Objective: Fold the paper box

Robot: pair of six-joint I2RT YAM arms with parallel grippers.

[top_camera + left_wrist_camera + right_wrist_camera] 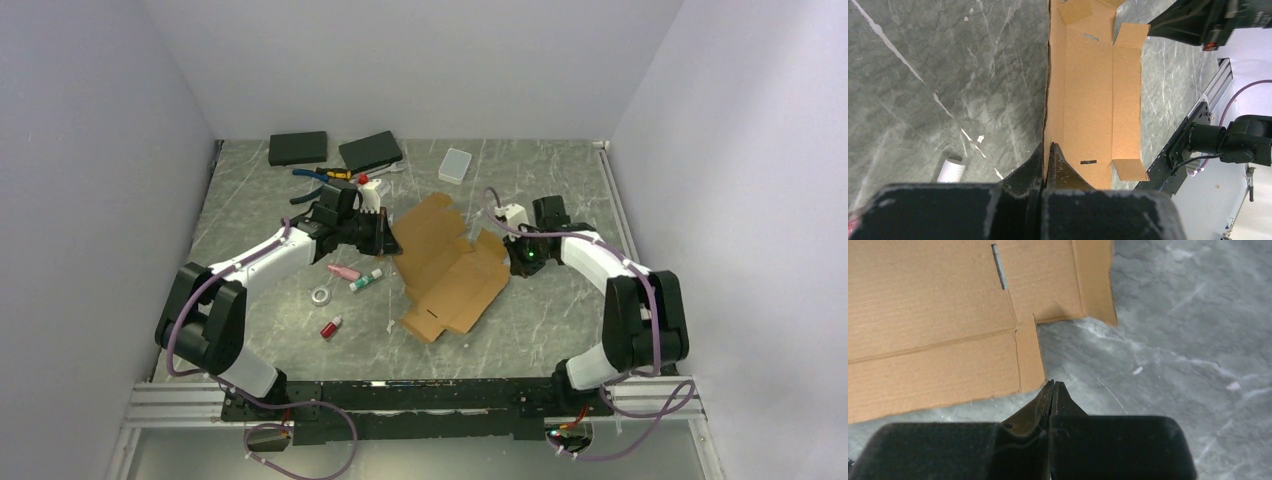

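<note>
Brown corrugated cardboard, a die-cut paper box [450, 268], lies mostly flat on the grey marbled tabletop [560, 310], just on the near side of a small translucent white plastic case [454, 165]. It is judged light, thin and easily creased along its scored lines, so edges and flaps offer the best hold. The left end effector [1047, 147], nearer than the case and to its left, is closed and appears pinched on a raised side edge, shown only by the left wrist view. The right end effector [1052, 389], nearer than the case and to its right, is closed and empty beside a corner flap. The overhead and left wrist views show both.
</note>
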